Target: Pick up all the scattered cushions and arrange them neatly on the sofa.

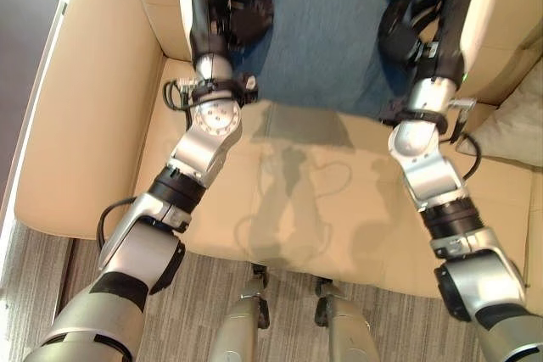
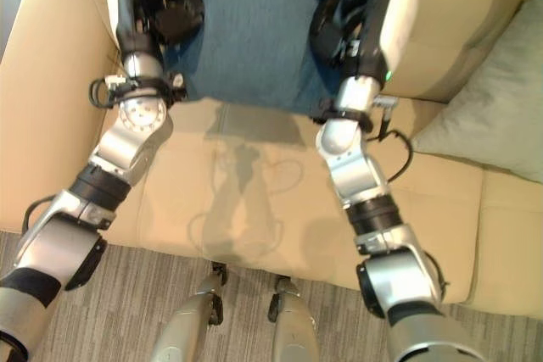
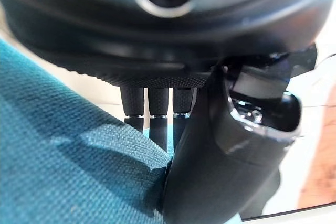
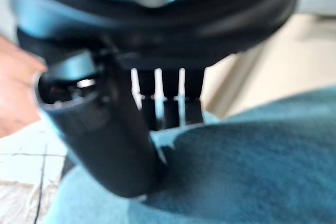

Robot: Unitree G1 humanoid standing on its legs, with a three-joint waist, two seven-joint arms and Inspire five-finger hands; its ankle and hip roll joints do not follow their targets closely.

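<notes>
Both arms reach forward over the beige sofa point(image 1: 93, 125), each hand at a side edge of a blue cushion point(image 1: 327, 31) that is held up in the air above the seat. The left hand point(image 1: 227, 8) pinches the cushion's left edge between thumb and fingers point(image 3: 157, 114), and the right hand point(image 1: 422, 19) clamps the right edge the same way. A grey-beige cushion point(image 2: 496, 108) rests against the backrest to the right of the right arm.
</notes>
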